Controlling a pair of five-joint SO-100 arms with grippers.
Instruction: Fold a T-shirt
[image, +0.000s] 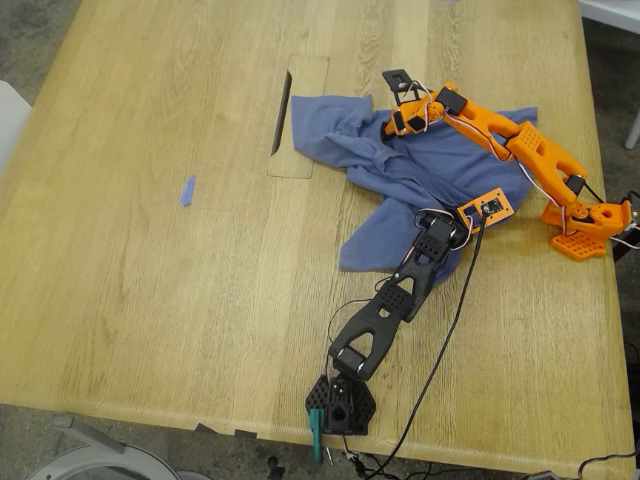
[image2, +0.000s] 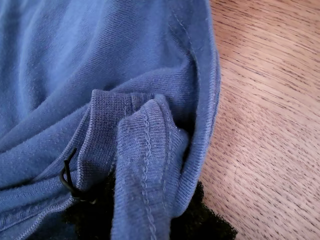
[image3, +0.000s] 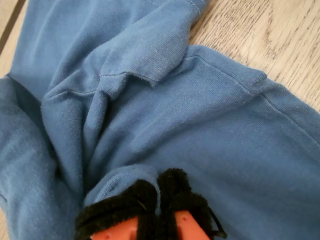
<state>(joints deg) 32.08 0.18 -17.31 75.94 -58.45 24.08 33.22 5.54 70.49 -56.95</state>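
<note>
Exterior view first: the slate-blue cotton T-shirt (image: 420, 165) lies crumpled on the pale wooden table (image: 150, 300), toward the exterior view's right, just beside a rectangular cutout panel (image: 298, 118) in the tabletop. A small blue scrap (image: 187, 190) lies well apart from it, toward the exterior view's left.

An orange arm (image: 520, 150) reaches in from the exterior view's right, its tip on the shirt's upper folds. A black arm (image: 395, 300) reaches up from the near table edge onto the shirt's lower part, an orange camera mount at its wrist.

The first wrist view shows my first gripper (image2: 145, 215) with black padded jaws clamped on a ribbed, stitched hem of the T-shirt (image2: 145, 150), the fabric bunched up between them, bare wood beside it.

The second wrist view shows my second gripper (image3: 160, 200), orange with black padding, its jaws pressed together with a thin pinch of the T-shirt (image3: 200, 125) caught between them; loose folds spread beyond.
</note>
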